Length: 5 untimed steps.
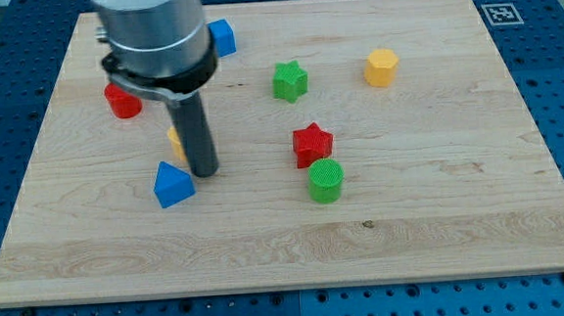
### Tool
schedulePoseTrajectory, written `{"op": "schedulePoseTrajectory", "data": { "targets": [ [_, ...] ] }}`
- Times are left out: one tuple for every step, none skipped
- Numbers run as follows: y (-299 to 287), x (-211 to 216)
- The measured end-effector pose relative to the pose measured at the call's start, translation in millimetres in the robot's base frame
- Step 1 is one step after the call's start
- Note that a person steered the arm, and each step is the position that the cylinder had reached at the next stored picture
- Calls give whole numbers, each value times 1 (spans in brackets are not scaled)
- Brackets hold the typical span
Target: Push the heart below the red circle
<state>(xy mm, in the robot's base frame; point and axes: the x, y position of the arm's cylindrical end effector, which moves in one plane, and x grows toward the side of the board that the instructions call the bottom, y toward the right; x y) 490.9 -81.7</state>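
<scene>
The red circle (pixel 122 101) lies near the board's upper left. Below and to its right, a yellow block (pixel 174 140) peeks out from behind my rod; most of it is hidden and its shape cannot be made out. My tip (pixel 205 172) rests on the board just right of and below that yellow block, and just right of a blue triangle (pixel 173 184). No heart shape shows clearly anywhere.
A blue block (pixel 223 36) sits at the top, partly hidden by the arm. A green star (pixel 290 81) and a yellow hexagon (pixel 380 68) lie to the upper right. A red star (pixel 312 143) touches a green circle (pixel 326 181) at centre.
</scene>
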Motion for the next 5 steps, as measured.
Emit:
{"op": "schedulePoseTrajectory", "data": {
  "targets": [
    [29,0],
    [18,-1],
    [-3,-7],
    [-9,-22],
    [-14,-24]
  ]
}}
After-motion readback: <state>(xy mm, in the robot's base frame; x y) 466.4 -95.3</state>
